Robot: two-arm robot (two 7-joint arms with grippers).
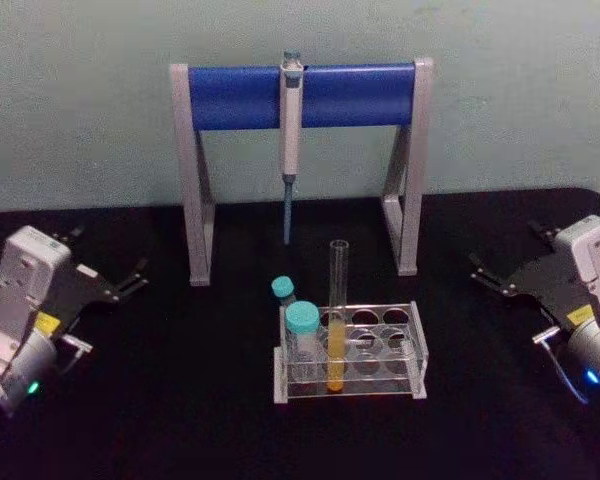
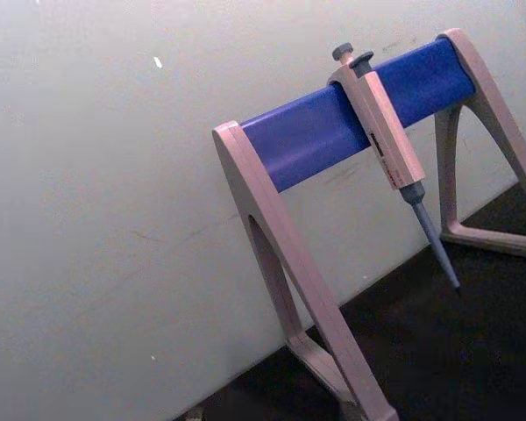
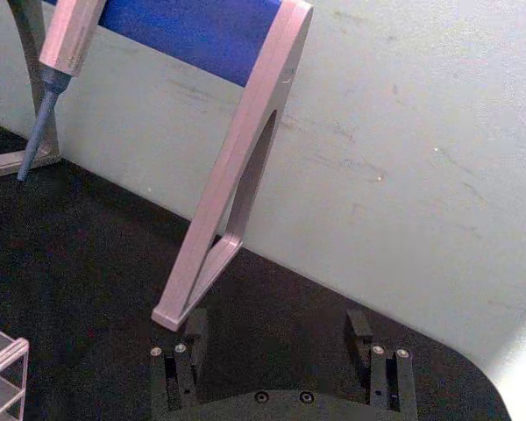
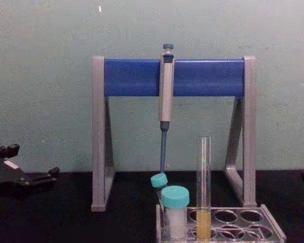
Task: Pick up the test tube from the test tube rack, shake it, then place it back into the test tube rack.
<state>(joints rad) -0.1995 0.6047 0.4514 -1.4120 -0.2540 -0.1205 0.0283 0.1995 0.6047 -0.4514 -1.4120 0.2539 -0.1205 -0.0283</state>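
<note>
The left gripper (image 1: 132, 278) rests low over the black bench (image 1: 180, 420) at the left side, its fingers spread apart with nothing between them and aimed inward toward the middle. Between it and the work stand two teal-capped vials (image 1: 301, 328), seated at the left end of the test tube rack (image 1: 380, 387), so a reach from that side would have to pass them first. Just to their right is the test tube (image 1: 337, 315), standing upright in a front hole of the rack with yellow liquid in its lower part and its open mouth well above the rack top. Its long axis is vertical, and the bare glass above the vial caps is the free length to take. Behind it, well apart, the pipette (image 1: 291, 120) hangs from the blue-and-grey stand (image 1: 360, 95) and does not crowd the tube. To the tube's right the rack holes look empty, leaving that side unobstructed. The right gripper (image 1: 483, 273) sits at the right of the bench, wide open and empty as the right wrist view shows, pointing inward. It seems the nearer of the two, with the tube lying to its left and slightly toward the robot; a level approach from the right onto the upper glass looks the cleaner line.
</note>
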